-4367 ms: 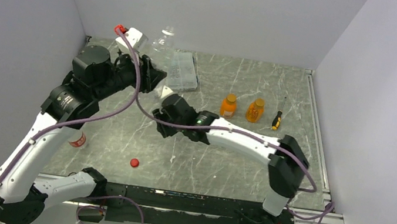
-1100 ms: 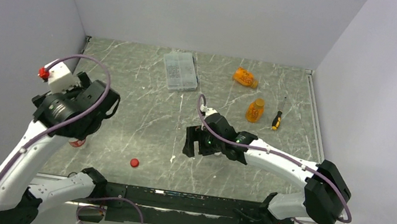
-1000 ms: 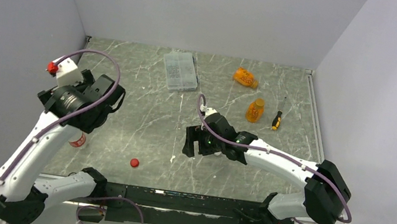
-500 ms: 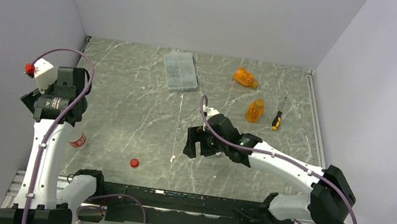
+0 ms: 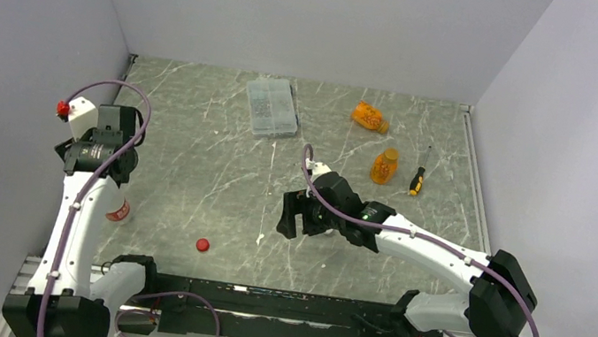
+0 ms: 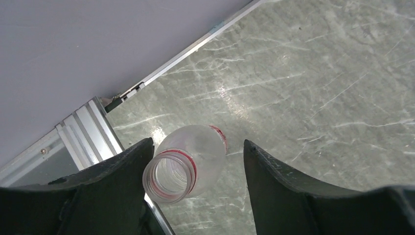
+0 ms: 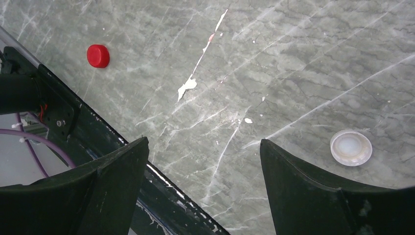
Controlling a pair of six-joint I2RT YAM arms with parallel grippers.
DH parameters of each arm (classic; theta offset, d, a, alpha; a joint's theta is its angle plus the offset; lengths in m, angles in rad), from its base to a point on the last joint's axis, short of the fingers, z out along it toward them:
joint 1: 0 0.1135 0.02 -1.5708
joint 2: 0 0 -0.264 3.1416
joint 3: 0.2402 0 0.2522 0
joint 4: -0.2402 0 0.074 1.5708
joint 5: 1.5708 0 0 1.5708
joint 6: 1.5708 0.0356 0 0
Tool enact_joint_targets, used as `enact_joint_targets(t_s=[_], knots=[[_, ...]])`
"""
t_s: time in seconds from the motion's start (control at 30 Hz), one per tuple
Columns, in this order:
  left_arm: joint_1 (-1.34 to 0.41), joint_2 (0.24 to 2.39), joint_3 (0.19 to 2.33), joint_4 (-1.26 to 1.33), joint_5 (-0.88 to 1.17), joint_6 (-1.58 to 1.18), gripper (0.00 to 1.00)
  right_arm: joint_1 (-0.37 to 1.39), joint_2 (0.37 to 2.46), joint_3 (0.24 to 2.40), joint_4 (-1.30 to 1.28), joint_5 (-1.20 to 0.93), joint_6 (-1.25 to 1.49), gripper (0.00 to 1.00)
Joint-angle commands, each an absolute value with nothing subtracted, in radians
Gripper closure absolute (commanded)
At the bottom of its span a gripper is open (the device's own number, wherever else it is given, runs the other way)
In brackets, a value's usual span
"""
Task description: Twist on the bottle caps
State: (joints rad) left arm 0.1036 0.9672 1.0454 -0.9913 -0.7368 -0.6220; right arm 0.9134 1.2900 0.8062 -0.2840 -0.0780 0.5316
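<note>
- The left gripper (image 6: 195,147) has its jaws apart above the clear bottle (image 6: 188,156).
- The bottle's uncapped mouth sits between the fingers, close against the finger (image 6: 112,181) on the left of the wrist view. Whether they touch cannot be told; a gap shows on the other side.
- From above, the left wrist hides most of this bottle; only its red-labelled base peeks out.
- The right gripper (image 7: 204,143) has its jaws wide apart over the bare table (image 5: 215,165), with nothing between them.
- The red cap (image 7: 98,55) lies well beyond its one finger; the whitish cap (image 7: 350,147) lies just beside the other finger's tip.
- Two orange bottles (image 5: 383,165) lie well beyond the right gripper, one upright and one tipped over, too small to judge their caps.
</note>
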Motion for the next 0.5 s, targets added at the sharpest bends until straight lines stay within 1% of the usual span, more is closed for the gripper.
enact_joint_targets(t_s=[0.0,0.07,0.1,0.2,0.23,0.3,0.33,0.47], knots=[[0.109,0.967,1.019,-0.962,-0.729,-0.632,0.31,0.917,1.272,0.802,-0.233,-0.066,0.517,0.15],[0.109,0.969,1.012,-0.947,-0.714,-0.61,0.42,0.917,1.272,0.802,-0.231,-0.066,0.517,0.15],[0.109,0.971,1.012,-0.94,-0.704,-0.595,0.5,0.917,1.272,0.802,-0.23,-0.066,0.517,0.15],[0.109,0.979,1.028,-0.907,-0.632,-0.519,0.8,0.917,1.269,0.806,-0.225,-0.066,0.512,0.15],[0.109,0.984,1.035,-0.89,-0.588,-0.484,0.87,0.917,1.267,0.809,-0.221,-0.066,0.507,0.15],[0.109,1.003,1.06,-0.881,-0.488,-0.427,0.94,0.917,1.258,0.819,-0.207,-0.074,0.492,0.15],[0.109,1.016,1.076,-0.879,-0.394,-0.401,0.96,0.916,1.254,0.825,-0.202,-0.078,0.483,0.15],[0.103,1.088,1.161,-0.909,-0.088,-0.315,1.0,0.917,1.232,0.863,-0.171,-0.105,0.43,0.14]])
